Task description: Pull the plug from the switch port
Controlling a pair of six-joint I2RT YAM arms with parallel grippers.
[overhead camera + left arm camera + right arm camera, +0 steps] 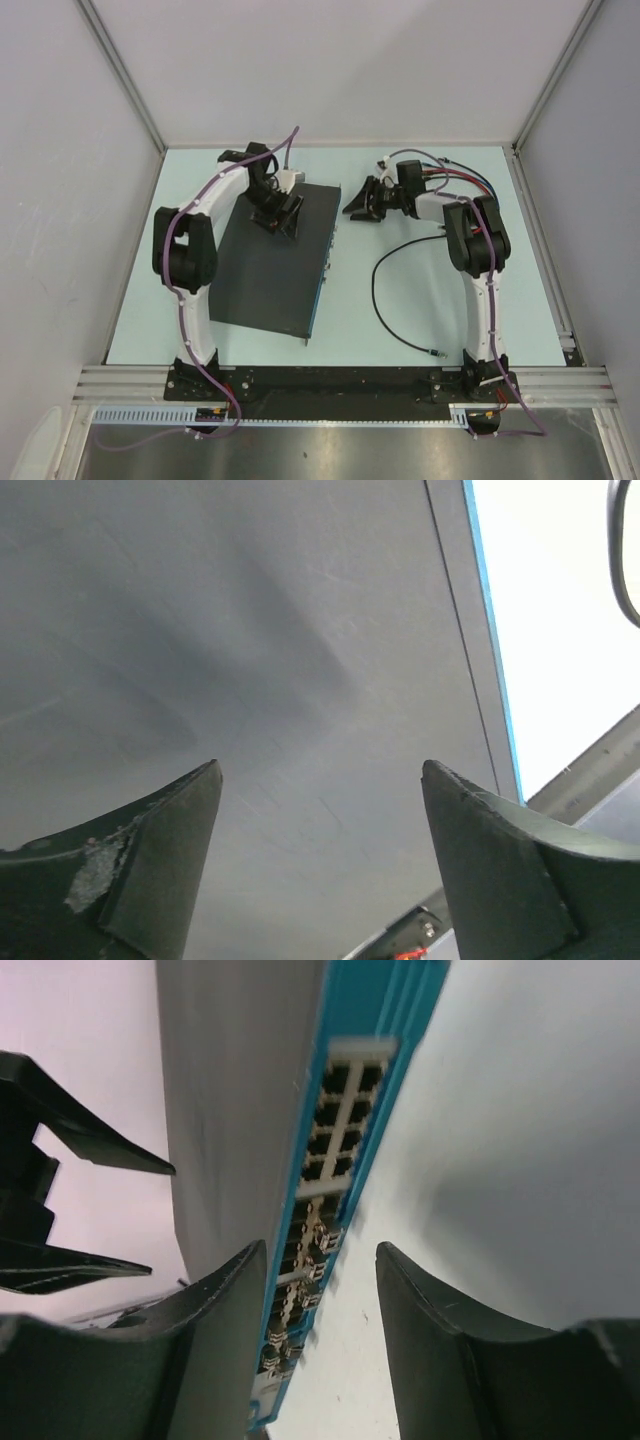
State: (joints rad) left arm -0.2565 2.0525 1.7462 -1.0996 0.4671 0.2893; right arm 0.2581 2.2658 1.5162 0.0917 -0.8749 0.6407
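Note:
The switch (265, 265) is a flat black box lying at an angle on the pale table, its blue-grey socket face (328, 250) turned right. My left gripper (285, 222) is open, just above the switch's top (250, 660) near its far end. My right gripper (358, 205) is open beside the switch's far right corner. In the right wrist view the row of sockets (325, 1170) runs between my fingertips (320, 1250), with one finger over the top. A black cable (380, 300) lies loose on the table, its plug end (435, 352) apart from the switch. No cable enters the sockets that show.
Grey walls close the table (420, 320) at the back and both sides. An aluminium rail (340, 380) runs along the near edge between the arm bases. The left gripper's fingers (70, 1150) show in the right wrist view. The cable's curve (622, 550) shows in the left wrist view.

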